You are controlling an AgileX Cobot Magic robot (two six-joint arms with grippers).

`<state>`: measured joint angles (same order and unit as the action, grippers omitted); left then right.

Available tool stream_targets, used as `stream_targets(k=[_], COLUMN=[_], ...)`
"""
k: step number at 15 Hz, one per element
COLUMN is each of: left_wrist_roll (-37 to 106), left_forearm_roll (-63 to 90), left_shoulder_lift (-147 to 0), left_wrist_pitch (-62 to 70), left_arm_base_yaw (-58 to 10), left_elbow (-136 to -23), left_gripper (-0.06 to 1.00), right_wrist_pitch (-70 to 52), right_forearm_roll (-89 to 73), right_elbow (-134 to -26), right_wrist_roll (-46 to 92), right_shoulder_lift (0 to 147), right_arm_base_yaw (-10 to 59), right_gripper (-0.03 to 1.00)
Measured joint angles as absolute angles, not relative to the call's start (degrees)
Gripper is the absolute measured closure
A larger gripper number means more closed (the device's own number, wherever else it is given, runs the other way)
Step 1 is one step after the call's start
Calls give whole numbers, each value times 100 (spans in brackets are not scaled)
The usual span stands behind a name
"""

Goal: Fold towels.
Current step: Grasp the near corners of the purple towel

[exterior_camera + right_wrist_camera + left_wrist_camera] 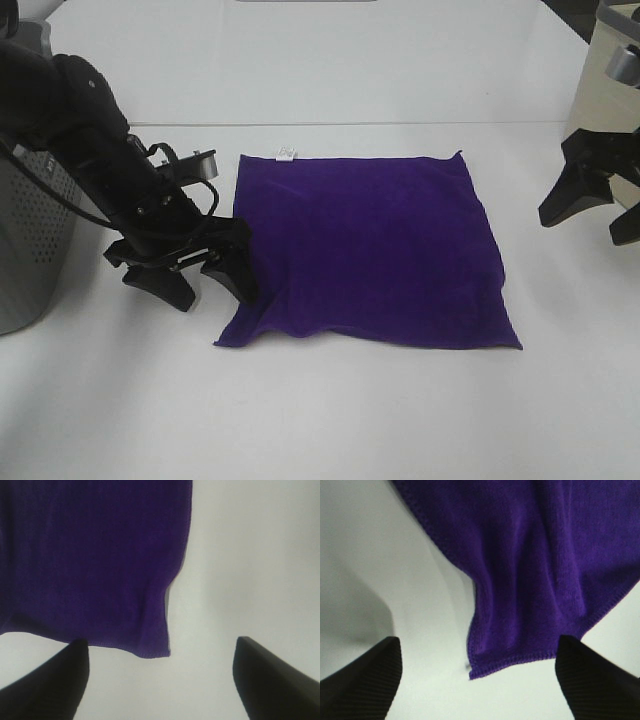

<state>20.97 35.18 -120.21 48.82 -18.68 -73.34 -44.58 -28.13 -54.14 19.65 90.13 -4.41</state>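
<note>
White tabletop (pixel 330 420) all around, with one purple towel (pixel 370 250) spread out flat pretty much dead centre, its little white tag (pixel 286 153) on the far edge at about 11 o'clock. The towel's 7 o'clock corner is a bit rumpled.

The left gripper (pixel 213 293) sits low at the towel's 8 o'clock side, jaws spread wide with nothing in them. One finger is right at the cloth's edge, but I can't tell if it's actually touching. Its wrist cam shows that towel corner (pixel 530 580) lying out ahead of the two fingers (pixel 365 685).

The right gripper (pixel 583 225) is over at 3 o'clock, well clear of the towel, also wide open and empty. A grey perforated basket (pixel 30 250) stands at the table's 9 o'clock edge.
</note>
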Motion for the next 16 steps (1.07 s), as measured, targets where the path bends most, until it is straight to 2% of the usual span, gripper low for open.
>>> stream_targets(k=[4,9,16], left_wrist_roll=[2601,2762,2762], left_forearm_roll=[4011,4142,4211], left_shoulder_lift=[-12215,-12256,-12261], left_wrist_pitch=[4578,4566,4572], left_arm_base_yaw=[-1868,-1856,-1868], left_elbow=[-7271,-7277,-7277], left_gripper=[17,17,17], right_wrist_pitch=[-4418,-4446,-4481], right_forearm_roll=[-2836,-3782,-4246], right_elbow=[-5414,-5414,-5437], right_wrist_roll=[2544,3713,3867], right_shoulder_lift=[9820,10932,11379], right_arm_base_yaw=[-441,-458,-458], right_gripper=[23,24,24])
